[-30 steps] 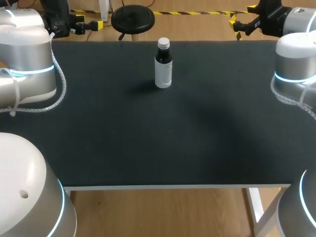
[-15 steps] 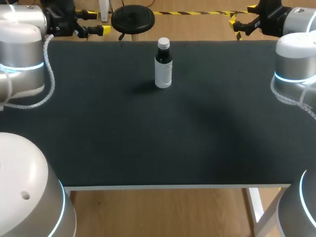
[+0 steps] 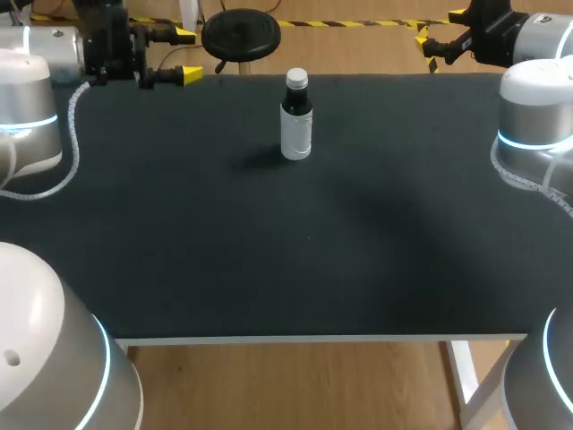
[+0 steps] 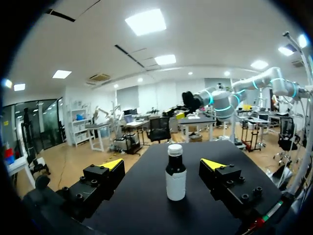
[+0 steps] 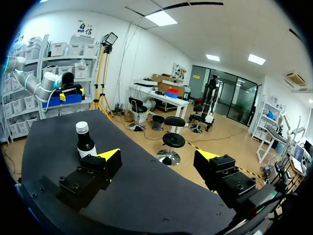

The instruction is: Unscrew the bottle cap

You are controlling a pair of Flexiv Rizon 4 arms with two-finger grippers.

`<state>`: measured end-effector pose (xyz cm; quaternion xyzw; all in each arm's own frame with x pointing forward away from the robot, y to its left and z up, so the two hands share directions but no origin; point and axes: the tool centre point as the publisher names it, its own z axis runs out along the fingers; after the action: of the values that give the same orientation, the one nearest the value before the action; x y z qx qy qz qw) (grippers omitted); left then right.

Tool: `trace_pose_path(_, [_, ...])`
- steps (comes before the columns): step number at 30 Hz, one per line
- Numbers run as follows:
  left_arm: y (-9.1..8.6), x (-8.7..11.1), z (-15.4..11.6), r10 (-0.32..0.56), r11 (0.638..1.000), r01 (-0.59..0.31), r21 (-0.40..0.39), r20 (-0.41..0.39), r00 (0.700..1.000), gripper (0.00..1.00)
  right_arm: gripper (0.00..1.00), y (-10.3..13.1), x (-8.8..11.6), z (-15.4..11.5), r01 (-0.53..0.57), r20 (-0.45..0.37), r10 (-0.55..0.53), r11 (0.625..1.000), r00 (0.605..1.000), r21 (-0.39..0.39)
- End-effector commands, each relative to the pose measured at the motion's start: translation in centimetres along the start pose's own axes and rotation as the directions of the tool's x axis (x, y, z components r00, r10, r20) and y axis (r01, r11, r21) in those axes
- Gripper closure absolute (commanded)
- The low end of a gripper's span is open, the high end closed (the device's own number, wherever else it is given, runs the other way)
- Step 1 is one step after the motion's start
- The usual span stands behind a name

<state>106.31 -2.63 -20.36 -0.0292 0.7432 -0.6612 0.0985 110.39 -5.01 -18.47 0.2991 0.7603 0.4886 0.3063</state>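
A small dark bottle (image 3: 296,121) with a white label and a white cap (image 3: 296,78) stands upright at the far middle of the black table (image 3: 269,260). My left gripper (image 3: 187,55) hangs open at the table's far left edge, pointing toward the bottle and well apart from it. In the left wrist view the bottle (image 4: 176,178) stands ahead of the open left gripper (image 4: 163,164), in line with the gap. My right gripper (image 3: 440,28) is open beyond the far right corner. From its wrist, the bottle (image 5: 86,142) is off beside one finger of the right gripper (image 5: 159,155).
My two arms' silver links stand at the left (image 3: 27,107) and right (image 3: 535,116) sides of the table. The white table frame (image 3: 313,340) marks the near edge.
My left arm has swung so that its gripper moved right, out over the table's far left edge toward the bottle. The right arm and the bottle have kept still.
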Motion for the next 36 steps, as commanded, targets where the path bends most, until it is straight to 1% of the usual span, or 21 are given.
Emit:
trace_pose_path(1, [1.3,-0.7,1.1,0.023,0.996,-0.004,0.093,-0.203,0.979,0.00,0.00,0.0,0.0,0.0,0.000,0.000,0.000,1.000,1.000,0.001])
trace_pose_path(4, [1.8,-0.7,1.7,-0.012,0.992,0.039,0.120,-0.223,0.975,0.00,0.00,0.0,0.0,0.0,0.000,0.000,0.000,1.000,1.000,0.001])
trace_pose_path(10, [2.7,0.1,2.7,-0.043,0.988,0.076,0.137,-0.227,0.973,0.00,0.00,0.0,0.0,0.0,0.000,0.000,0.000,1.000,1.000,0.001])
trace_pose_path(12, [3.1,0.4,3.1,-0.058,0.983,0.097,0.154,-0.240,0.969,0.00,0.00,0.0,0.0,0.0,0.000,0.000,0.000,1.000,1.000,0.001])
trace_pose_path(19, [4.1,1.1,5.3,-0.097,0.978,0.144,0.151,-0.279,0.955,0.00,0.00,0.0,0.0,0.0,0.000,0.000,0.000,1.000,1.000,0.001])
trace_pose_path(22, [4.5,1.0,6.3,-0.123,0.979,0.162,0.125,-0.276,0.953,0.00,0.00,0.0,0.0,0.0,0.000,0.000,0.000,1.000,1.000,0.001])
trace_pose_path(23, [4.6,0.9,6.7,-0.144,0.975,0.184,0.124,-0.281,0.949,0.00,0.00,0.0,0.0,0.0,0.000,0.000,0.000,1.000,1.000,0.001])
trace_pose_path(26, [4.8,0.9,7.6,-0.163,0.975,0.198,0.104,-0.276,0.947,0.00,0.00,0.0,0.0,0.0,0.000,0.000,0.000,1.000,1.000,0.001])
trace_pose_path(32, [5.3,0.8,9.5,-0.191,0.975,0.216,0.060,-0.285,0.939,0.00,0.00,0.0,0.0,0.0,0.000,0.000,0.000,1.000,1.000,0.001])
trace_pose_path(36, [5.7,0.6,10.7,-0.195,0.974,0.220,0.049,-0.302,0.933,0.00,0.00,0.0,0.0,0.0,0.000,0.000,0.000,1.000,1.000,0.001])
